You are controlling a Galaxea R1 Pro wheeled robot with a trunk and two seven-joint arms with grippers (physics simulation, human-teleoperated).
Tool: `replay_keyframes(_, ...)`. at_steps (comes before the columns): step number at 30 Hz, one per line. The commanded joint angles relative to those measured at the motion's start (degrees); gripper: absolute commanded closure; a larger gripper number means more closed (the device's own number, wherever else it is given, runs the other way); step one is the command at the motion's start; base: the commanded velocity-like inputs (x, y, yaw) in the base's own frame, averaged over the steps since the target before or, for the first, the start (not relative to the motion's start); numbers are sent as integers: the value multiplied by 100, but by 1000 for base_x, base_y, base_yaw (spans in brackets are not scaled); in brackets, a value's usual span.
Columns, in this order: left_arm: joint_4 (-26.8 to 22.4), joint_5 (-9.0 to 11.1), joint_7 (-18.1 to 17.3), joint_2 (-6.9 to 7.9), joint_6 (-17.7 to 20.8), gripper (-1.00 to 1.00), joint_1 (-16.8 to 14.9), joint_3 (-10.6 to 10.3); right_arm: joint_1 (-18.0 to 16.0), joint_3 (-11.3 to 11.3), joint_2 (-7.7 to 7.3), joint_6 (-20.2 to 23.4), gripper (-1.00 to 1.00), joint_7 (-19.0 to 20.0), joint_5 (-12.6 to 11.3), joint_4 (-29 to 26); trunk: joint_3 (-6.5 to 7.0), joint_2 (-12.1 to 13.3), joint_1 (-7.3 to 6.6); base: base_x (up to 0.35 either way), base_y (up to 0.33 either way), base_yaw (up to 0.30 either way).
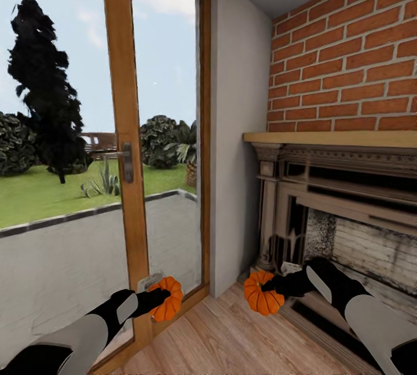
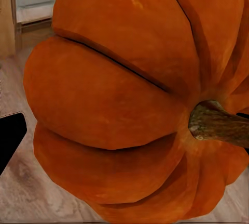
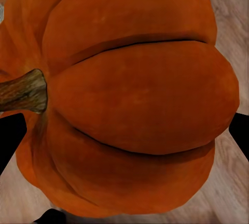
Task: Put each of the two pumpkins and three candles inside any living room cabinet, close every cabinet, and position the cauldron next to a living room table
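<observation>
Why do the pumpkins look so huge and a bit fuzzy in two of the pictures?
In the left wrist view the left pumpkin sits right up against the camera, so it looks giant and soft-edged. The right wrist view does the same to the right pumpkin. In the head view both look small, and daylight comes in through the glass door.

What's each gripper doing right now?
Left gripper: closed on a pumpkin.
Right gripper: closed on the other pumpkin.
</observation>
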Motion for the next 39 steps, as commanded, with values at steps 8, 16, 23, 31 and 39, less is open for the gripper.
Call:
replay_keyframes(8,64,46,2,-17,-9,100,-4,-33,-5,26,-4,13,100,-29,14,0,-51,-5,-1,-248,0,-69)
replay_keyframes(16,67,46,2,-18,-14,100,-4,-33,-5,26,-2,7,100,-254,10,0,-120,-5,-1,-164,0,-146)
replay_keyframes(23,67,46,8,-18,-11,100,-4,-34,-5,26,-6,10,100,-260,10,0,-91,196,-111,-2,0,-160)
replay_keyframes(31,67,46,9,-16,-11,100,-4,-34,-5,26,-6,9,100,-260,10,1,-18,517,-287,0,0,-137)
replay_keyframes(39,67,46,10,-17,-11,100,-4,-37,-5,26,-6,14,100,-265,10,0,54,838,-462,0,0,-80)
